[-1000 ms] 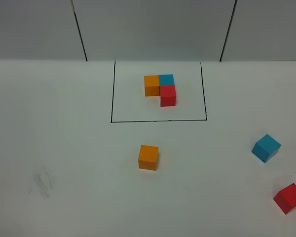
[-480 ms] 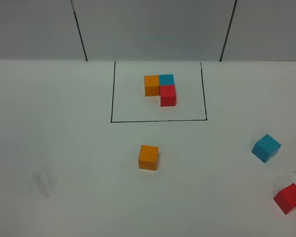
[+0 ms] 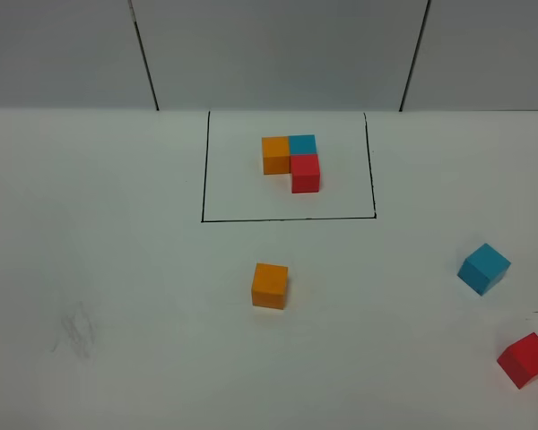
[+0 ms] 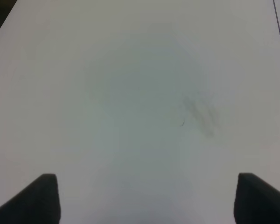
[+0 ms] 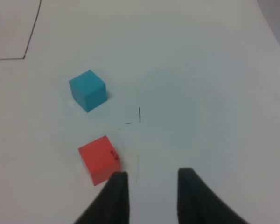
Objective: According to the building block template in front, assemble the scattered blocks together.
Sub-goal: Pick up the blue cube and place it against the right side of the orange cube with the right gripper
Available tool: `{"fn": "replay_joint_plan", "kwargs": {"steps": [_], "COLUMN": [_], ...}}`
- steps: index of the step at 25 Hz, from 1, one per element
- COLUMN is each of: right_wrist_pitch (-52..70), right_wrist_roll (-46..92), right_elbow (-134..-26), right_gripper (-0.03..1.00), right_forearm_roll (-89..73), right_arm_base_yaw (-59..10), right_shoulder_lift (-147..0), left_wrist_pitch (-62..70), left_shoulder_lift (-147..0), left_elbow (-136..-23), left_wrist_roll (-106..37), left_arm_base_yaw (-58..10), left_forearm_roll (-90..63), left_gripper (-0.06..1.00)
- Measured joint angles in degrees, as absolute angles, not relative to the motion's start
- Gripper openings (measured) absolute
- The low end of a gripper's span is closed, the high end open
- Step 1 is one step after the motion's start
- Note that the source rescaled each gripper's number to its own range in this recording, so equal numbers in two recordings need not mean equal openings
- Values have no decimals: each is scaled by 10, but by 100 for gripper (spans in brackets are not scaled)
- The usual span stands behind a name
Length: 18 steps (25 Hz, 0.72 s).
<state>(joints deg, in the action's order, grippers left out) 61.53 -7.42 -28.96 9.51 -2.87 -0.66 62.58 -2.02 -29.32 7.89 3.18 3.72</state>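
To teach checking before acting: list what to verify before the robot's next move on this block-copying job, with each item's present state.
1. Template unobstructed inside its drawn frame: ok.
2. Orange block, light blue block and red block all in view, apart: ok.
3. Left end effector open, empty: ok.
4. Right end effector open, empty: ok.
5. Red block centred at right end effector: not ok, it lies off to one side.

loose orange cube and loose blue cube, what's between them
Nothing: exterior high shows bare table from the loose orange cube to the loose blue cube.
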Motion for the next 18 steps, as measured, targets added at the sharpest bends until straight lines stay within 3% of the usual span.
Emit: {"fn": "replay_joint_plan", "kwargs": {"steps": [18], "right_wrist_pitch": [615], "right_wrist_roll": [-74], "right_elbow": [-290], "right_gripper": [0], "right_forearm_roll": [95], "right_arm_base_yaw": [-29], "right_shoulder_lift": [-7], "left_wrist_pitch": [621], "left_shoulder_lift": [3], "left_elbow": [-292], "left_wrist_roll": [79], "left_arm_base_yaw": [32], "left_forearm_roll": [37], "left_gripper": [65]}}
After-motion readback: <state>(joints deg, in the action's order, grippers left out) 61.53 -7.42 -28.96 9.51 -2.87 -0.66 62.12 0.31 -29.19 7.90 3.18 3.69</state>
